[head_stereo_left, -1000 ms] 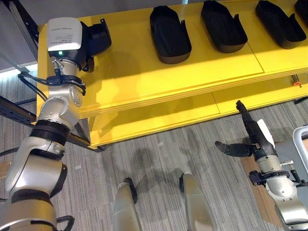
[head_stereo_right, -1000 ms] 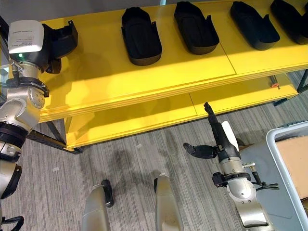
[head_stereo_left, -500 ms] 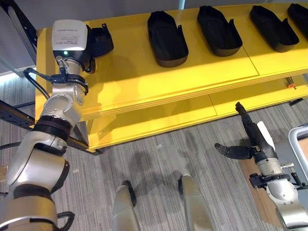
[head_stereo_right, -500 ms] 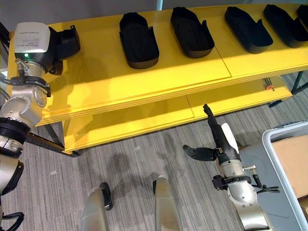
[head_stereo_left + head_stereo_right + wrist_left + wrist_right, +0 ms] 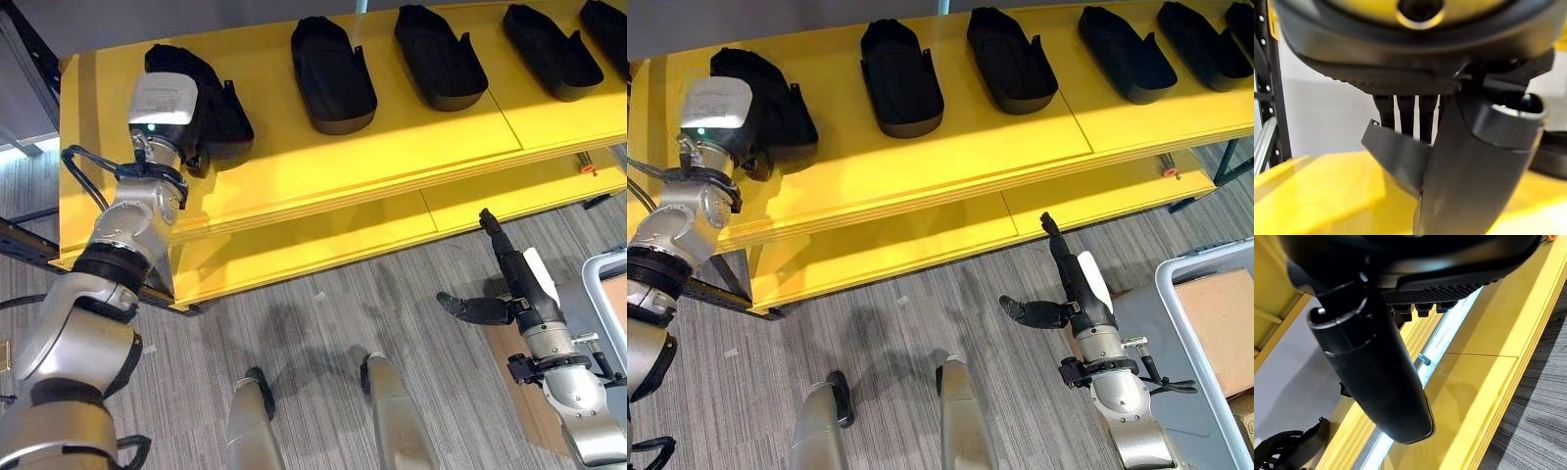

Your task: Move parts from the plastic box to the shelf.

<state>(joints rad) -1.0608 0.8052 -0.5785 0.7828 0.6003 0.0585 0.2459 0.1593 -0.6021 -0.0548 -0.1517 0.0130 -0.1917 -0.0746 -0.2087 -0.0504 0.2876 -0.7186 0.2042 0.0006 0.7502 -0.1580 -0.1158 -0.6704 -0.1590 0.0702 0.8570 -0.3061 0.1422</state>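
On the upper board of the yellow shelf a row of black moulded parts lies side by side. At the robot's left end of that row the left hand is up over the shelf with one black part — the part sits on the board under and beside the wrist, its rounded end pointing toward the back of the shelf. In the left wrist view the thumb is pressed along a dark flange of the part and the fingers reach down behind it, but the hand is opening to let go of the part between thumb and fingers. Whether the part's full weight is on the board cannot be told.

Just to the right of it, with a gap of bare yellow between, lies a second part, then a third part, a fourth part and the edge of a fifth part at the corner of the picture. All lie with their long sides roughly parallel, hollow side up.

Below the shelf's front edge the right hand hangs over the grey striped floor, well apart from the parts. Its fingers point straight toward the lower board and the thumb sticks out sideways — relaxed, holding nothing.

At the far right, the pale rim of the plastic box shows, with a brown cardboard piece inside it.
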